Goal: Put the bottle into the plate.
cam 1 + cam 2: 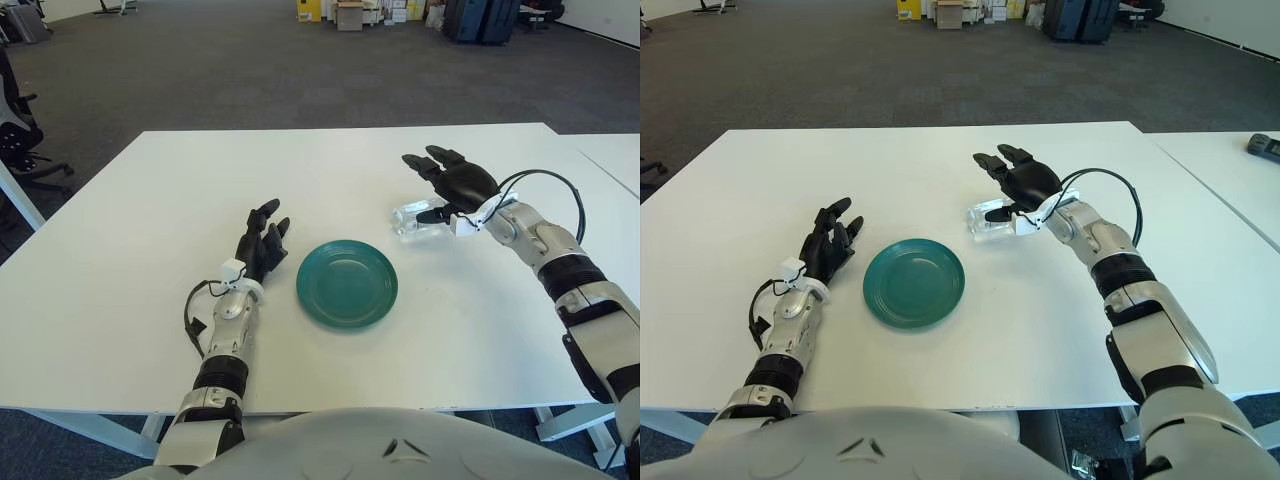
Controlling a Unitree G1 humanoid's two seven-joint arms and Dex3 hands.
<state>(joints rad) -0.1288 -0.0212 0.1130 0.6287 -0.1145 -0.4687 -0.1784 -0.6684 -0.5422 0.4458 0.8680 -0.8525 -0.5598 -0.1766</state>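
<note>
The bottle (418, 219) lies on its side on the white bench (120, 250), just right of and beyond the green plate (347, 284) — outside it, not touching. Your right robot hand (450, 182) sits over the bottle's far end with its fingers spread, wide open and gripping nothing. Your left robot hand (263, 241) shows just left of the plate, fingers extended and relaxed.

Our right hand (455, 186) is stretched out toward 1 o'clock, fingers (418, 166) spread wide and holding nothing. Left hand (262, 246) sits around 11 o'clock, forearm straight ahead, fingers loosely extended and holding nothing.
</note>
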